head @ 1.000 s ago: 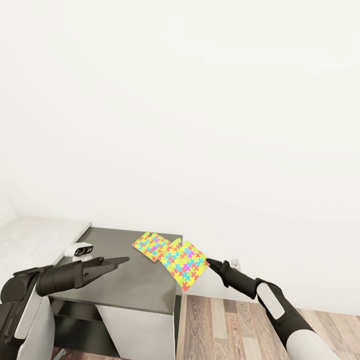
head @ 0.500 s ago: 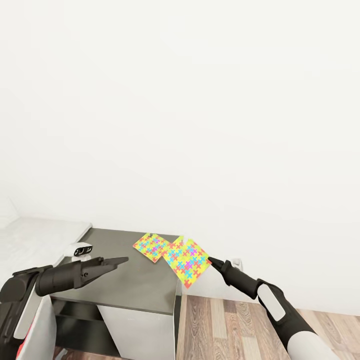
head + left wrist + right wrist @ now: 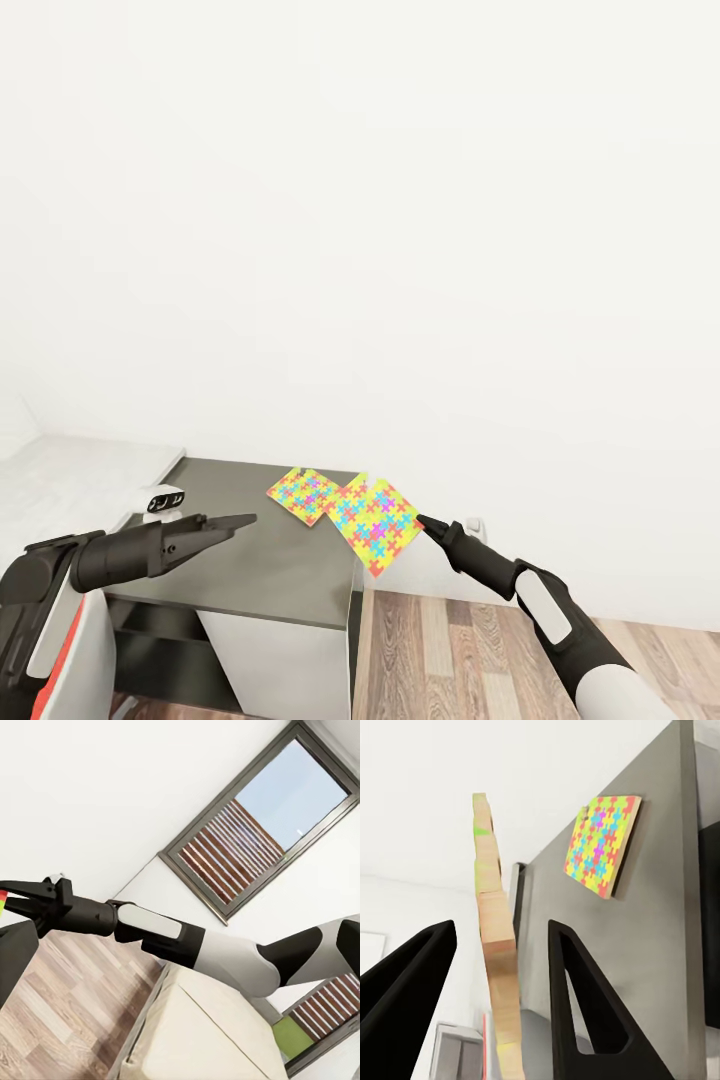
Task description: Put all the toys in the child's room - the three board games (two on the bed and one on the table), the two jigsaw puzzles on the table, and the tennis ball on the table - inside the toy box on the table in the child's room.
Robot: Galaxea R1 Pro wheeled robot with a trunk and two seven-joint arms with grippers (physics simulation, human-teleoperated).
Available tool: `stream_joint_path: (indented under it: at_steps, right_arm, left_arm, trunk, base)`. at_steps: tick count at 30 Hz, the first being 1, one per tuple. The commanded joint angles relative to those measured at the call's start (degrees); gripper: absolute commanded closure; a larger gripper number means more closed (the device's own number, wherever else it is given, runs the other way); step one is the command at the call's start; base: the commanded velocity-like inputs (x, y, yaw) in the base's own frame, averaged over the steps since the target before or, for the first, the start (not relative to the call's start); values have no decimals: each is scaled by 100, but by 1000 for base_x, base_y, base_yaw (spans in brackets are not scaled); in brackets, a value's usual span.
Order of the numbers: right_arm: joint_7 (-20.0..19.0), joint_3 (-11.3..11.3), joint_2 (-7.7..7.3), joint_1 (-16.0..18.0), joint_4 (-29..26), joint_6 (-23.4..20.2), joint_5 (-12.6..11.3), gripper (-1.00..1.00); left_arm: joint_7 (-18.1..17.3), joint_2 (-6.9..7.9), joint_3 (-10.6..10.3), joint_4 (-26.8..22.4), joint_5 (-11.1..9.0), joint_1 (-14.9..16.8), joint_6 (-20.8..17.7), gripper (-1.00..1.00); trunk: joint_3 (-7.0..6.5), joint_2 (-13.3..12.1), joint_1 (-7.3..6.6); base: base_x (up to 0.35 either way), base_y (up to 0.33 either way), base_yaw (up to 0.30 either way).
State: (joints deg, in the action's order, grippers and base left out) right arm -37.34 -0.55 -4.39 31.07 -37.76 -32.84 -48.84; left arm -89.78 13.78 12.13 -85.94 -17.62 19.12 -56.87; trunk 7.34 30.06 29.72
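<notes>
My right gripper, jaws wide, straddles the 3 o'clock edge of a thin, stiff, light jigsaw puzzle; keep hold of that edge.

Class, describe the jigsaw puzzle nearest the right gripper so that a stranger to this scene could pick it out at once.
Find the dark grey table below the white wall. Two multicoloured jigsaw puzzles are near its far right corner; take the jigsaw puzzle nearest the right gripper. Unlike the other puzzle, which lies flat on the table, it is held up in the air.
</notes>
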Motion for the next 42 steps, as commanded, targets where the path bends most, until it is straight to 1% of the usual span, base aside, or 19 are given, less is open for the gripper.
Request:
stream_joint_path:
  at_steps: [1, 12, 18, 22, 29, 36, 42]
  right_arm:
    - [-1, -6, 0, 4, -1, -38, -30, 100]
    - [-1, -2, 2, 1, -12, -29, -30, 100]
    - [-10, -6, 0, -37, -12, 104, -35, 100]
    - [-75, 1, 0, -40, -12, 134, -34, 100]
    - [-303, -6, -20, -47, -12, 149, -30, 100]
    - [-330, -5, -33, -48, -12, 149, -30, 100]
    - [-335, -6, -41, -48, -12, 148, -30, 100]
  left_arm:
    - [-22, 2, 0, 0, 4, 4, -61, -100]
    - [-22, 2, 0, 4, 4, 4, -61, -100]
    - [-22, 2, 0, 6, 4, 4, -61, -100]
    - [-22, 2, 0, 5, 4, 4, -61, -100]
    - [-22, 2, 0, 5, 4, 4, -56, -100]
    - [-22, 2, 0, 6, 4, 4, -53, -100]
    - [-22, 2, 0, 5, 4, 4, -49, -100]
  trunk:
    - [-8, -32, -20]
    - [-205, -473, -262]
    - [-337, -714, -393]
    - [-369, -714, -394]
    - [-428, -714, -394]
    - [-486, -714, -394]
    - [-499, -714, -394]
  base:
    - [0, 0, 0]
    - [0, 0, 0]
    - [0, 0, 69]
    - [0, 0, 121]
    - [0, 0, 127]
    - [0, 0, 129]
    - [0, 0, 39]
